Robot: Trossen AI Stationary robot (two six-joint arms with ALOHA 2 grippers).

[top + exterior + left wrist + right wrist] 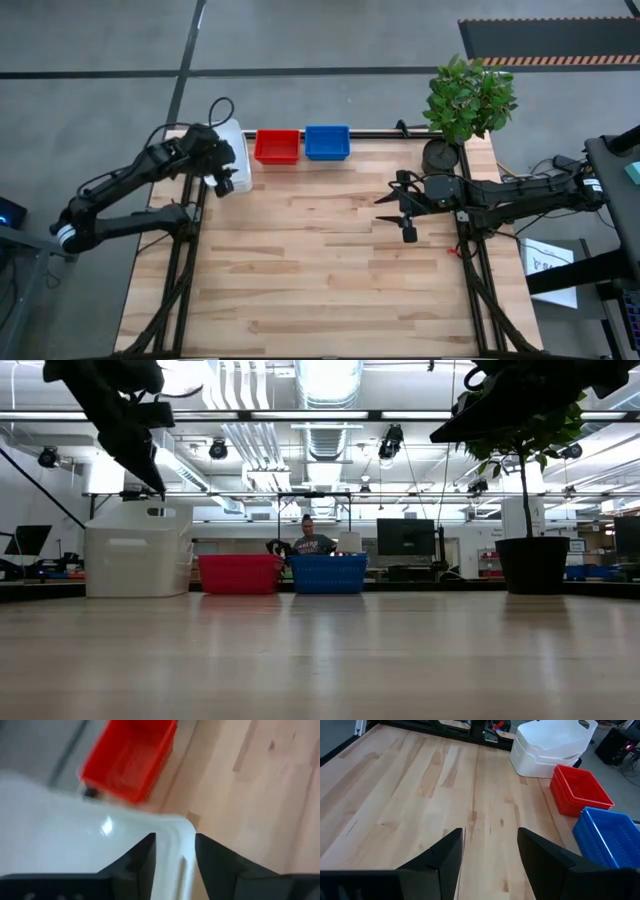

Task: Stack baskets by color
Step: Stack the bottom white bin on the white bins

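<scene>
Three stacks of baskets stand in a row along the table's far edge: white (233, 137) at the far left corner, red (277, 146) beside it, then blue (327, 142). Each stack rests with its bottom basket on the table. My left gripper (175, 840) hovers open just above the white stack (75, 835), its fingers on either side of the rim's corner. In the low view its fingertips (157, 484) are clear of the stack (138, 550). My right gripper (405, 212) hangs open over the table's right middle, with nothing between its fingers (445, 855).
A black plant pot (440, 155) with a leafy green plant (470, 95) stands at the far right corner, close behind my right arm. Bare wooden tabletop (310, 270) spreads across the middle and near side. A person (307, 540) sits in the room beyond the table.
</scene>
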